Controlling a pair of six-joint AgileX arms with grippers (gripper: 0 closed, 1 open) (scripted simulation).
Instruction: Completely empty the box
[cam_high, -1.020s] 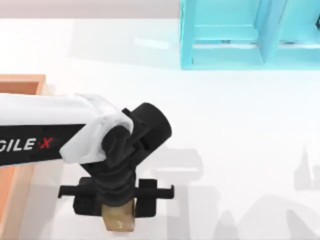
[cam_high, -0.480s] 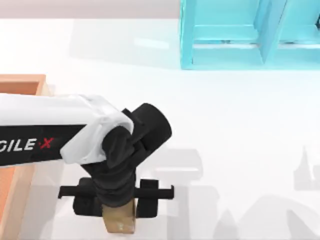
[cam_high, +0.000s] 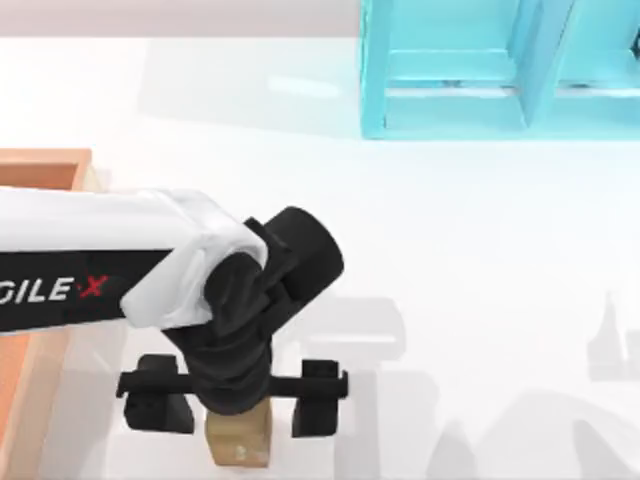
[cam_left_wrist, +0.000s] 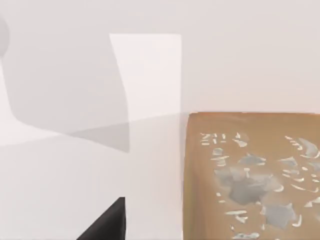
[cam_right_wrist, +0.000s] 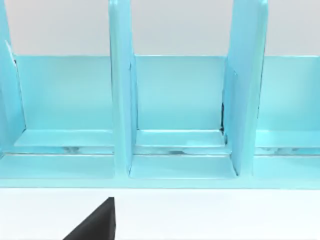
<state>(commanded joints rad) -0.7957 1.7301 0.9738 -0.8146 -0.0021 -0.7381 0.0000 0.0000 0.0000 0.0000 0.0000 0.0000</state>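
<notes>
Note: left gripper (cam_high: 238, 400), lower left of top view, fingers spread clear of cube (cam_high: 238, 440) on table (cam_high: 480, 250), outside box. Box (cam_high: 45, 165) at left edge, rim and orange floor partly visible. Judge cube light, rigid, flat-sided; pinch opposite faces if you regrasp. Right gripper: cannot tell; faces shelf (cam_right_wrist: 170, 115).

Top view: box (cam_high: 45, 168) sits at far left edge of frame, on the bench (cam_high: 480, 260). Left tool (cam_high: 236, 400) is at bottom, left of centre, just right of the box. Small cube (cam_high: 238, 440) is on the bench btwn its fingers. Shelf unit (cam_high: 480, 80) is at upper right, well apart from both.
</notes>
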